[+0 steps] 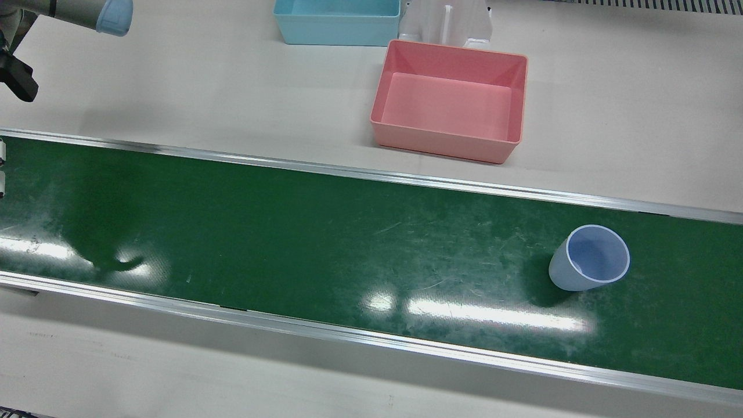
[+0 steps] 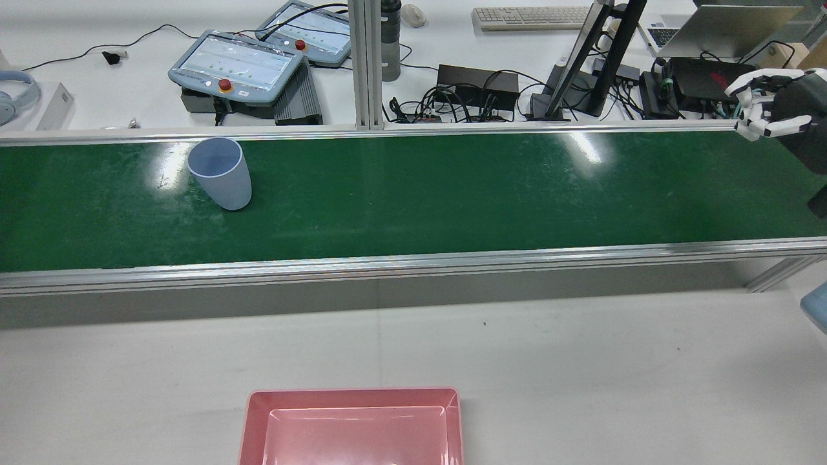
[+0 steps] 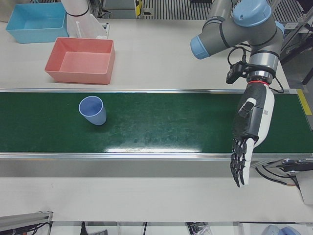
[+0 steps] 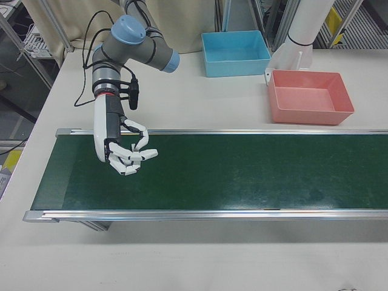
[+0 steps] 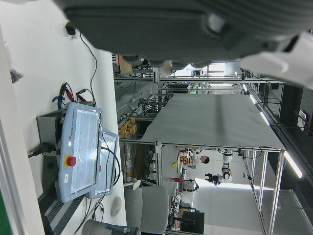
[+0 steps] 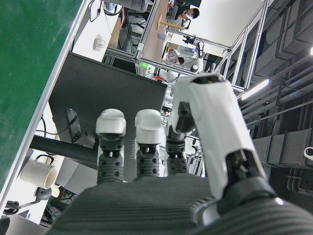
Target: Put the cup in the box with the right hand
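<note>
A pale blue cup [image 1: 589,257] [image 2: 219,173] [image 3: 93,110] stands upright on the green conveyor belt [image 1: 290,244], with nothing touching it. The empty pink box [image 1: 447,148] [image 2: 352,392] [image 3: 78,77] [image 4: 312,116] sits on the white table beside the belt. My right hand [image 4: 124,151] [image 2: 769,110] hovers over the belt's opposite end, far from the cup, fingers half curled and apart, holding nothing. My left hand [image 3: 244,147] hangs over the belt's operator-side edge with fingers nearly level, empty, well off to the cup's side.
A light blue box [image 1: 336,20] [image 4: 236,43] stands behind the pink one, next to a white arm pedestal [image 1: 447,23]. Beyond the belt lie teach pendants [image 2: 236,64], cables and monitor stands. Aluminium rails [image 1: 348,337] edge the belt.
</note>
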Controlling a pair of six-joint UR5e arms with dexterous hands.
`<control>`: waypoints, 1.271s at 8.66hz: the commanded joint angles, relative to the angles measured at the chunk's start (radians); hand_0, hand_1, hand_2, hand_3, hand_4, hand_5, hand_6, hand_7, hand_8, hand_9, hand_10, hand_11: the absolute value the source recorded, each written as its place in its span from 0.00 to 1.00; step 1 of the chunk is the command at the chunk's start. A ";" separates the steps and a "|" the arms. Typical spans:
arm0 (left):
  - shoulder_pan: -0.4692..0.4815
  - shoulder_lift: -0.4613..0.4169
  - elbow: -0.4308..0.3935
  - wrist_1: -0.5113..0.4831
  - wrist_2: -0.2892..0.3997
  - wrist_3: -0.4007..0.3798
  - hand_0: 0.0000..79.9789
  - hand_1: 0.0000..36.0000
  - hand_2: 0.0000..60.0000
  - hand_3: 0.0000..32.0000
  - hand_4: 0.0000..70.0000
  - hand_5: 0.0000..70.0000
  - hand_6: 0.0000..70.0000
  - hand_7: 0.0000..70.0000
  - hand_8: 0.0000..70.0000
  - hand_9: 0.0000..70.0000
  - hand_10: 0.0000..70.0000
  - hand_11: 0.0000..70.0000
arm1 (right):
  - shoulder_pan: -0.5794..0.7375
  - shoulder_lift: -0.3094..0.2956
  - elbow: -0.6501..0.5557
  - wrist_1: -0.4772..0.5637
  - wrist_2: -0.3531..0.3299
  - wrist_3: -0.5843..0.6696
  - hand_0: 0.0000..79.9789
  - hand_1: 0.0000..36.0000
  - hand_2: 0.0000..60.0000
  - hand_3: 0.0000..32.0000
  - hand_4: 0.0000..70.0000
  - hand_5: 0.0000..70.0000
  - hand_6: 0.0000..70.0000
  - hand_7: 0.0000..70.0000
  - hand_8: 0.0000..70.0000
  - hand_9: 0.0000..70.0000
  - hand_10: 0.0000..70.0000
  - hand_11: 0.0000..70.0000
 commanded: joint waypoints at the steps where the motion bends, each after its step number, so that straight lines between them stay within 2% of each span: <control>1: 0.000 0.000 0.000 0.000 0.000 0.000 0.00 0.00 0.00 0.00 0.00 0.00 0.00 0.00 0.00 0.00 0.00 0.00 | -0.002 0.000 0.000 0.000 0.001 0.000 1.00 1.00 1.00 0.00 0.43 0.38 0.52 1.00 1.00 1.00 0.78 1.00; 11: 0.000 0.000 0.000 0.000 0.000 0.000 0.00 0.00 0.00 0.00 0.00 0.00 0.00 0.00 0.00 0.00 0.00 0.00 | 0.000 0.006 -0.002 -0.002 0.001 0.000 1.00 1.00 1.00 0.00 0.42 0.38 0.52 1.00 0.99 1.00 0.77 1.00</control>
